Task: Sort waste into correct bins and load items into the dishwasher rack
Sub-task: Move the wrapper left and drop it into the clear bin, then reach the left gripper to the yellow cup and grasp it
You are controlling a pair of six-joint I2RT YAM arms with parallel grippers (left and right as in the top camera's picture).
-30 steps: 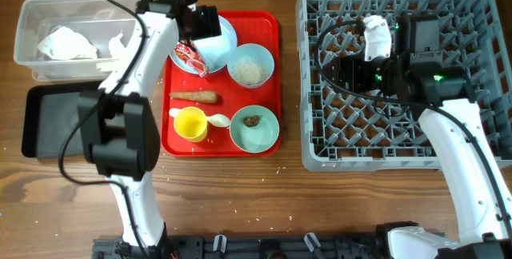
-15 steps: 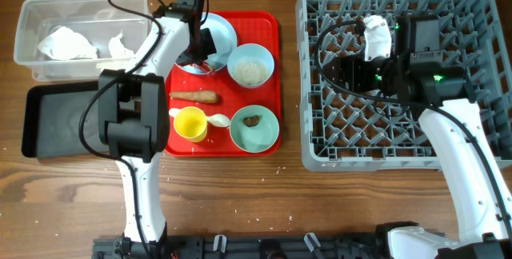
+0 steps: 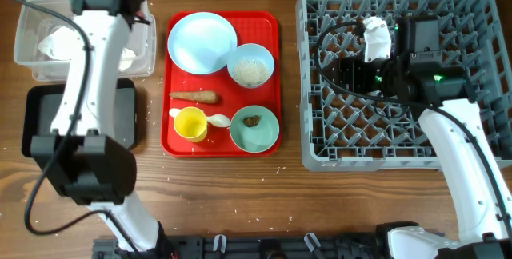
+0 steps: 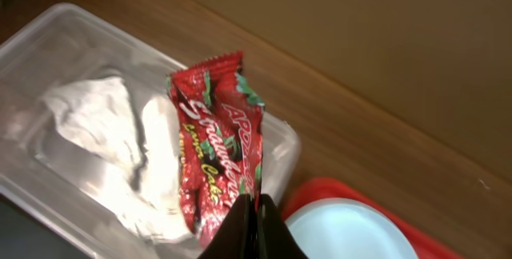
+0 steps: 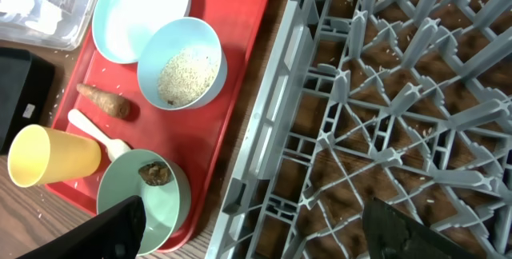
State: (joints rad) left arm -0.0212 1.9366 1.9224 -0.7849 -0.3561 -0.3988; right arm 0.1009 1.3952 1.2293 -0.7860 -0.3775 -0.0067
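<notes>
My left gripper (image 4: 256, 205) is shut on the lower edge of the red-and-white wrapper (image 4: 216, 143). It holds the wrapper above the right end of the clear tub (image 4: 76, 21), where crumpled white paper (image 4: 88, 115) lies. From overhead, the left gripper (image 3: 136, 7) hangs over that tub (image 3: 32, 7). My right gripper (image 5: 256, 229) stands open and empty over the left part of the grey rack (image 3: 480, 19). The bare pale-blue plate (image 3: 202, 41), rice bowl (image 3: 251, 65), mint bowl (image 3: 254, 127), carrot piece (image 3: 194, 96), yellow cup (image 3: 190, 123) and spoon (image 3: 218, 119) sit on the red tray (image 3: 268, 27).
The black tray (image 3: 44, 123) lies just in front of the clear tub, partly under my left arm. A brown scrap (image 5: 154, 173) sits in the mint bowl. White grains are scattered on the wood under the rack (image 5: 384, 91).
My left gripper shut on the wrapper at the plate, lifted it and swung left to above the clear tub. The plate is now bare. The right arm has not moved.
</notes>
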